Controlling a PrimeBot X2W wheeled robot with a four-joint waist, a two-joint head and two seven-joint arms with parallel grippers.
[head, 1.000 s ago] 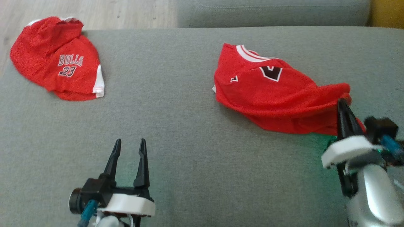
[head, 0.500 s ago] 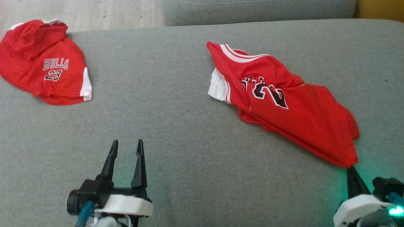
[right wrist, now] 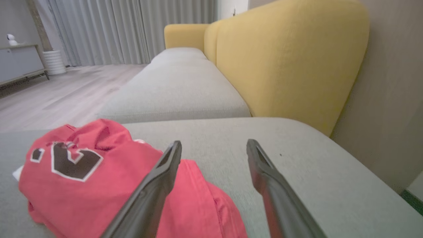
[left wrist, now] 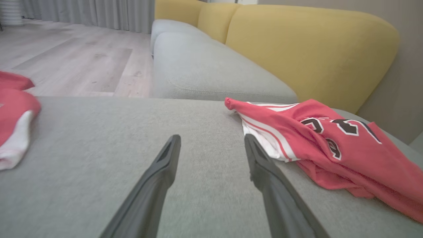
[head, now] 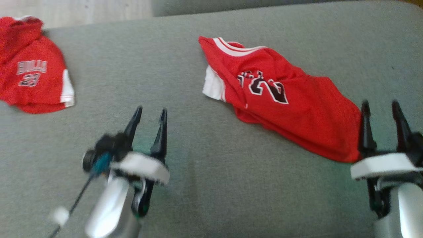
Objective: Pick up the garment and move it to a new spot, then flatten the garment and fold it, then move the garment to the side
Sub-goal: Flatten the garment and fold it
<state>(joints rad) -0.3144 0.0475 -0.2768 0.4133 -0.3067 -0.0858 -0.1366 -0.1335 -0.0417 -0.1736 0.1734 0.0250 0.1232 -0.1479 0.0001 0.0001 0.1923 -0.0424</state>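
The garment, a red jersey with white trim and a black number, lies crumpled and stretched out on the grey sofa seat, right of centre. My right gripper stands open at its near right corner, the left finger against the hem and nothing held. In the right wrist view the jersey lies left of and under the open gripper. My left gripper is open over bare cushion, well left of the jersey. The left wrist view has the jersey just right of the open gripper.
A second red garment printed with BULLS 23 lies at the seat's far left edge. Wooden floor lies beyond that edge. A yellow backrest runs along the right side, with another grey seat further back.
My right gripper dragged the jersey toward the near right, then let go and opened. My left arm moved forward. The head camera shifted, sliding the scene left.
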